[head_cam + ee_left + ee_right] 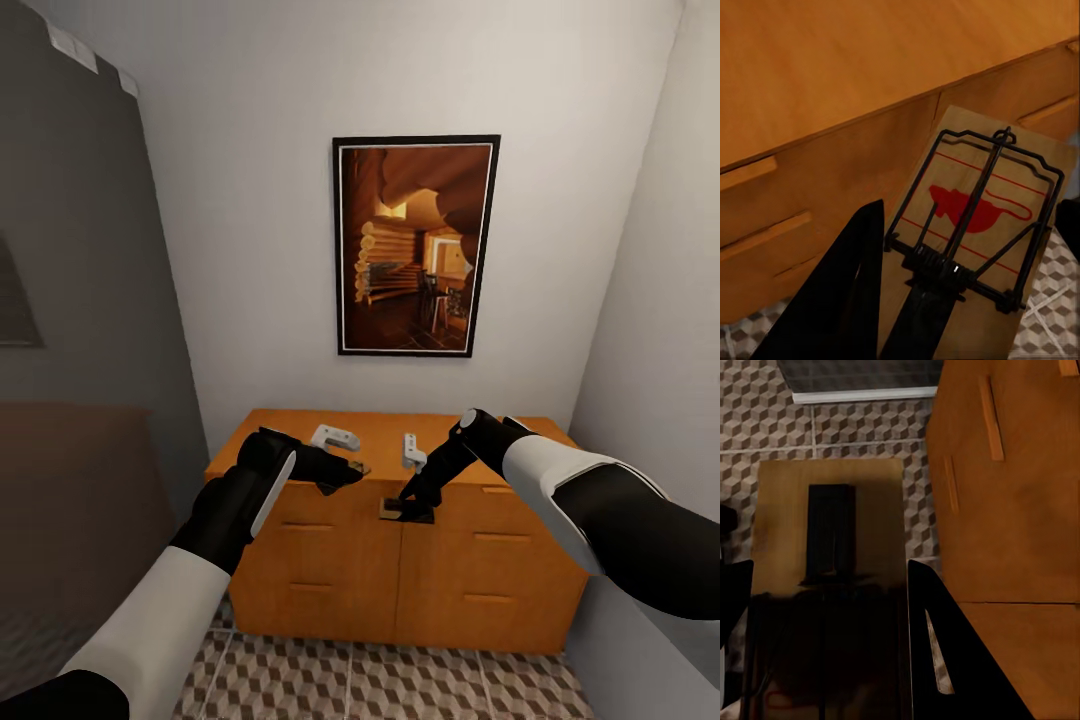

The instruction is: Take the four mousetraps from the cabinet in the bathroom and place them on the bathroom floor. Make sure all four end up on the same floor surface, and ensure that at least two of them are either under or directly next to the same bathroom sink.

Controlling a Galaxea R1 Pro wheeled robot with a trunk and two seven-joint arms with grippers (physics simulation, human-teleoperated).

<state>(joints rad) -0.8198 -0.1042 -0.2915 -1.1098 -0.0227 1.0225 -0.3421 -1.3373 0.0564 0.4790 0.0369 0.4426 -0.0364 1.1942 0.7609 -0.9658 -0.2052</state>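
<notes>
Over the front edge of the low orange-brown wooden cabinet (400, 520), the left gripper (345, 472) pinched a tan wooden mousetrap with black wire and a red mouse print (979, 225). The right gripper (408, 505) clamped a second flat wooden mousetrap (832, 577) at that edge, above the cube-patterned tiled bathroom floor (400, 685). Two white camera mounts sat on the robot's own wrists.

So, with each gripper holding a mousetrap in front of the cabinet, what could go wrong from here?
1. The left gripper seems to hold its mousetrap only at one end; it might tilt or slip when the arm moves.
2. The right gripper holds its mousetrap close against the cabinet front, so it could knock the wood while lowering.
3. Both traps are high above the bathroom floor; released here, they would probably bounce away.
</notes>
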